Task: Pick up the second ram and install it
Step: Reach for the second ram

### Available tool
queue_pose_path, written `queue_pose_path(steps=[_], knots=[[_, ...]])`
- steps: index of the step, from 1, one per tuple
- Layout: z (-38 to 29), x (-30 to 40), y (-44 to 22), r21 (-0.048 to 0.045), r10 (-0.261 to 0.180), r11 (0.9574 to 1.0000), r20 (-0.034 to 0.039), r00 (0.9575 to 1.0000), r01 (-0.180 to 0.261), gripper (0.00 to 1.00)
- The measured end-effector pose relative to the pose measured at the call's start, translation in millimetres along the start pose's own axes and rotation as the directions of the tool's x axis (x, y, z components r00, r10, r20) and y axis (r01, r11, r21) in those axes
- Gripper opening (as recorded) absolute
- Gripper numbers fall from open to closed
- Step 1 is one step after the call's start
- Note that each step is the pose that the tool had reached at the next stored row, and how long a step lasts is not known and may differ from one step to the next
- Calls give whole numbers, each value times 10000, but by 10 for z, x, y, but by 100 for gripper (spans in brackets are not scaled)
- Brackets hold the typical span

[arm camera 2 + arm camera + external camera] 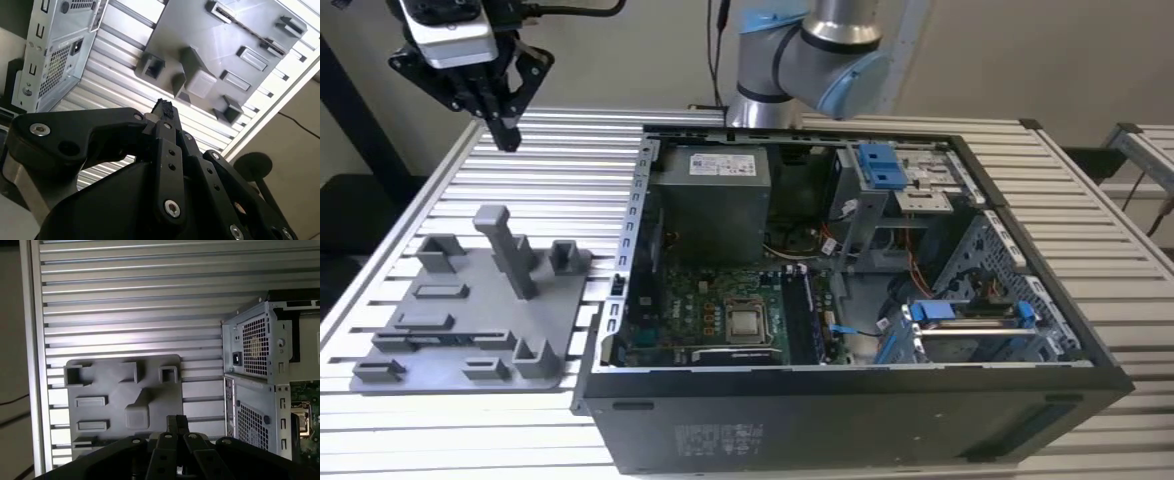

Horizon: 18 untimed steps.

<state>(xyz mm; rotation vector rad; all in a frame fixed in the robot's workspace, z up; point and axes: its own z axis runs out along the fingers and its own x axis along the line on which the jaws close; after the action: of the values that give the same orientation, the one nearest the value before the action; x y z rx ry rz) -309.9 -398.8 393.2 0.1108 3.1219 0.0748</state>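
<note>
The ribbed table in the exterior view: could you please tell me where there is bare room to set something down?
Bare table lies beyond the grey fixture plate, under the tool, and along the exterior view's right of the computer case. Between plate and case it is tight.

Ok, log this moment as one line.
gripper: shut, nothing held | position: above table, near grey fixture | PC case: open
</note>
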Motion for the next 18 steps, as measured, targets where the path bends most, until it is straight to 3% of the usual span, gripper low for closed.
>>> queue_pose_path(steps=[18], knots=[[2, 398, -29, 1, 0, 10000, -22, 10000, 0, 11]])
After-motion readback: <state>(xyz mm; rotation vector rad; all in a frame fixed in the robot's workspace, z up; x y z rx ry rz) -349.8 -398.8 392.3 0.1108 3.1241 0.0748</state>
